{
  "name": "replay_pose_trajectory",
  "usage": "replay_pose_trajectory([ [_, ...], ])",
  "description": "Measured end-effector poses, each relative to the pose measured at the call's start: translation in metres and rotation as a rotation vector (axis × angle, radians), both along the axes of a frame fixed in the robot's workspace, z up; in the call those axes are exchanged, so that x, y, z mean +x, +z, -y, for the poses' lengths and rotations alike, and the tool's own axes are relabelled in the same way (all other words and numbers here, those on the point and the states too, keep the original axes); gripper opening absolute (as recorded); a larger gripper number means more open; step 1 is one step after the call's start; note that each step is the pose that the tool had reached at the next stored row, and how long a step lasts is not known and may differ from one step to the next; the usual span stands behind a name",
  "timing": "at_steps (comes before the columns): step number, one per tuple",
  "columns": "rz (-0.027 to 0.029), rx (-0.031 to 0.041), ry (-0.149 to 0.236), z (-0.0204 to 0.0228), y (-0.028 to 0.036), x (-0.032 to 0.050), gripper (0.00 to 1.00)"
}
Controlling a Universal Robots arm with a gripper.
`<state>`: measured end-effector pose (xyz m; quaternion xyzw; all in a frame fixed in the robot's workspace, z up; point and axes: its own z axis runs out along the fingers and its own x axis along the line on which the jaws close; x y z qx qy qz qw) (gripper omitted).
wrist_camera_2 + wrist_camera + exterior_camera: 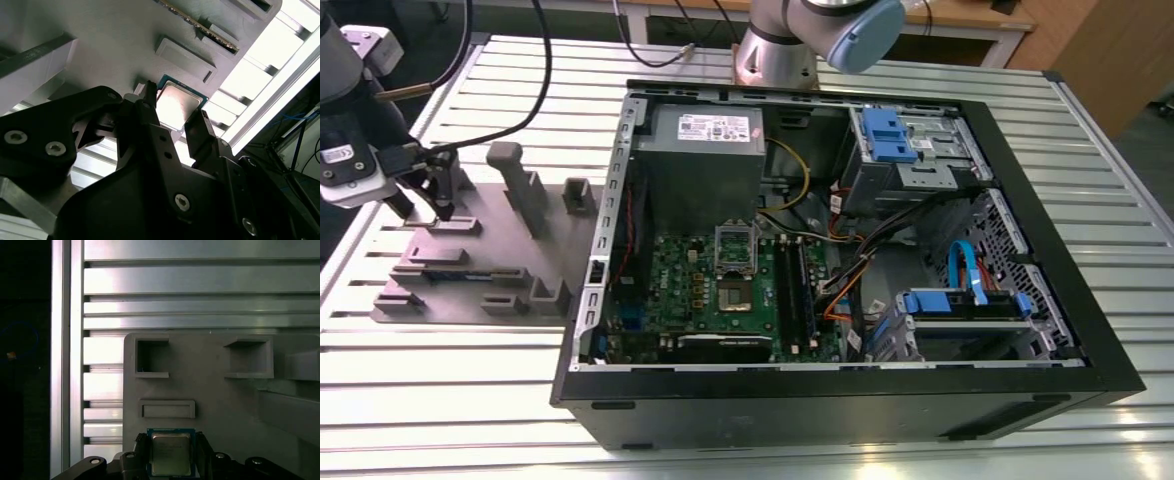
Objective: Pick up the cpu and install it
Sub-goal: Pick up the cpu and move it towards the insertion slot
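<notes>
The cpu (pixel 171 455), a small square chip with a silver top and a thin greenish rim, is held level just above the grey fixture plate (pixel 220 395). In both wrist views my gripper (pixel 171 438) has one black finger (pixel 141 446) against each side of the chip, shut on it. The cpu (pixel 179 102) shows between the fingertips of the gripper (pixel 174 109). In the exterior view the gripper (pixel 424 212) reaches down over the fixture plate (pixel 467 275) at the exterior view's left. The open socket (pixel 735 299) on the green motherboard (pixel 680 265) lies inside the computer case.
The open black computer case (pixel 854 400) holds a grey power supply (pixel 700 150), drive bays with blue clips (pixel 887 135) and loose cables (pixel 854 260). Upright grey posts (pixel 523 185) stand on the fixture plate. Everything rests on a slatted aluminium table (pixel 454 380).
</notes>
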<state>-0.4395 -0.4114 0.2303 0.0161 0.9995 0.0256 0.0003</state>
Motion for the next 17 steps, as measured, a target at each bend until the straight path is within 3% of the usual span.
replay_pose_trajectory([
  [17,0.0000,0.0000,0.000,0.0000,0.0044,0.0000,0.47],
])
